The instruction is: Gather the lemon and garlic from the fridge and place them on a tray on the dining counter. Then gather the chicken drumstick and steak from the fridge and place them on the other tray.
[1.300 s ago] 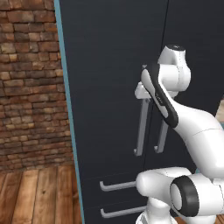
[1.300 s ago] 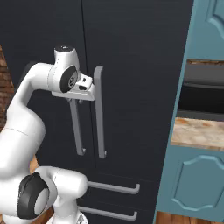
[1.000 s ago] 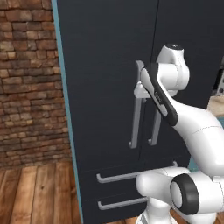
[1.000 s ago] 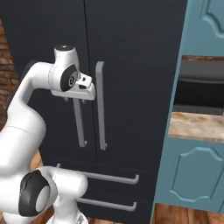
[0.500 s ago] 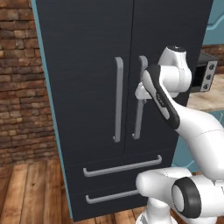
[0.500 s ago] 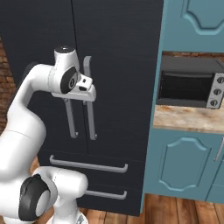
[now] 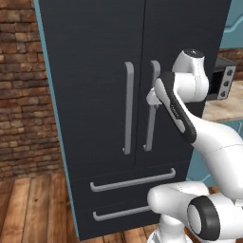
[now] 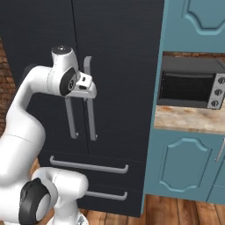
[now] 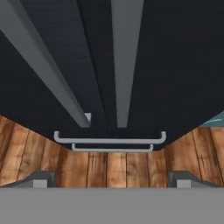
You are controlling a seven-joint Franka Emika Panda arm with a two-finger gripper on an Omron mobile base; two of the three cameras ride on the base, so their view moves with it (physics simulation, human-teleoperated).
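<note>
1. The fridge (image 7: pixel 99 95) stands shut, both dark doors closed, between a brick wall (image 7: pixel 23 90) and teal cabinets (image 8: pixel 189 167).
2. The hand (image 9: pixel 109 177) is spread wide and holds nothing; its two fingertips (image 9: pixel 39 178) sit far apart in the hand view.
3. It points down along the fridge front, near the two vertical grey handles (image 7: pixel 128 109), just beside the right one.
4. Two lower drawers (image 7: pixel 133 182) with horizontal handles are closed.
5. A toaster oven (image 8: pixel 191 83) sits on the counter (image 8: pixel 189 119) right of the fridge.
6. Wooden floor (image 9: pixel 109 168) lies below.
</note>
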